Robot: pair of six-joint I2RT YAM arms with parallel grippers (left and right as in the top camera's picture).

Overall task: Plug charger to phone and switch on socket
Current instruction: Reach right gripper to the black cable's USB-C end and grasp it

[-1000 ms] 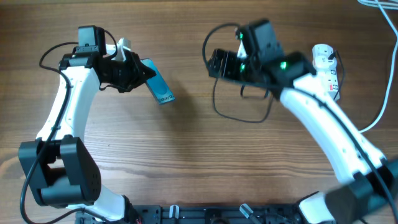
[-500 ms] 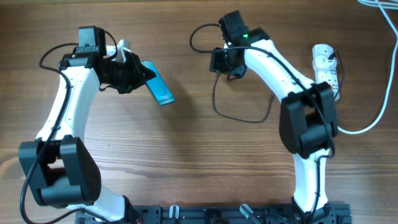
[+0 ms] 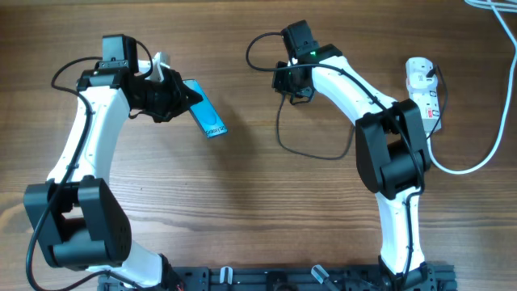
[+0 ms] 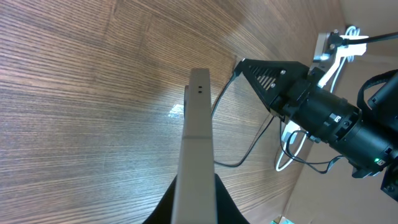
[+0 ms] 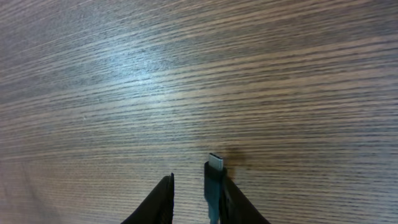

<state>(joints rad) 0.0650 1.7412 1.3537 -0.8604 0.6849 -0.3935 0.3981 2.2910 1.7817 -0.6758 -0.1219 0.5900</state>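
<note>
Overhead view with both wrist views. The left gripper [image 3: 179,99] is clamped on the phone [image 3: 207,115], which juts past its fingertips toward the right gripper [image 3: 293,85].

Right wrist view: the connector tip [image 5: 215,163] of the charger [image 3: 319,157] stands between the jaws, against one finger, with a gap on the other side. The jaws are narrowly apart and nothing is clamped yet.

The step in hand appears to be seizing the connector. It is best closed on squarely, with the metal end left proud of the fingertips and in line with them, and with slack kept in the cable behind.

Only the right wrist view shows this gap; overhead, the gripper body hides it. The overhead and left wrist views show the cable's loop below the right gripper and the socket [image 3: 424,90] well behind it. The left wrist view alone shows the phone edge-on.
</note>
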